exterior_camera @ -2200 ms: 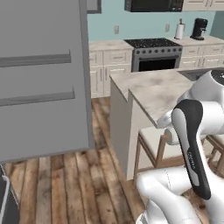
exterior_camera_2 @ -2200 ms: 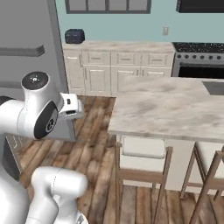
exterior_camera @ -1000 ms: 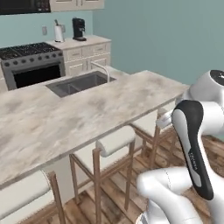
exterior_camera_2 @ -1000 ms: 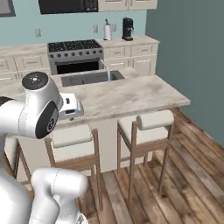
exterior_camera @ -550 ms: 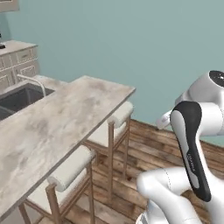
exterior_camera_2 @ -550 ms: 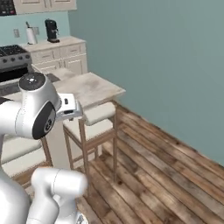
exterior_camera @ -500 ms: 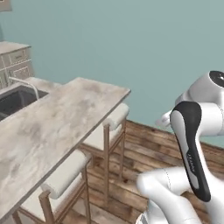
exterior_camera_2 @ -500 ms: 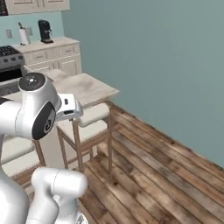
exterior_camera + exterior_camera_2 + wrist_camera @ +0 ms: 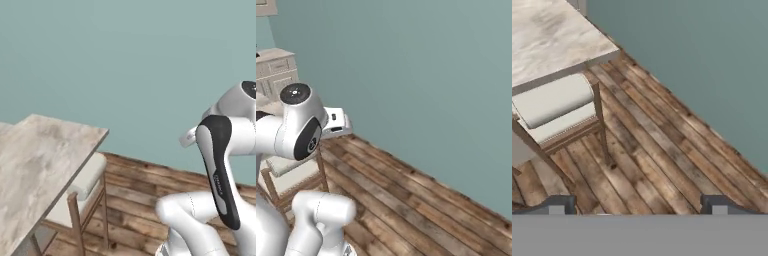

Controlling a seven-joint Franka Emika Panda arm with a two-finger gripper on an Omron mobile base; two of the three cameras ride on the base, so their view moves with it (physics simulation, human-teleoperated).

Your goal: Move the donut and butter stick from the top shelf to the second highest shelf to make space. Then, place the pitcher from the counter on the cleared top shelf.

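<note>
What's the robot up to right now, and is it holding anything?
Jaws open, empty, over wooden floor. Counter corner and a stool nearby. Teal wall ahead.

White arm folded upright, tool (image 9: 639, 204) empty with fingertips wide apart.

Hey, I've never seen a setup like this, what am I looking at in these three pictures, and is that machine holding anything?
It is a computer-drawn kitchen with a white robot arm on a driving base. Two pictures come from cameras behind the arm, left and right; the third looks along its gripper, whose dark fingertips stand wide apart, holding nothing. You see a teal wall, a wooden floor, a marbled counter with nothing on the part in view, and a cushioned stool beside it.
</note>
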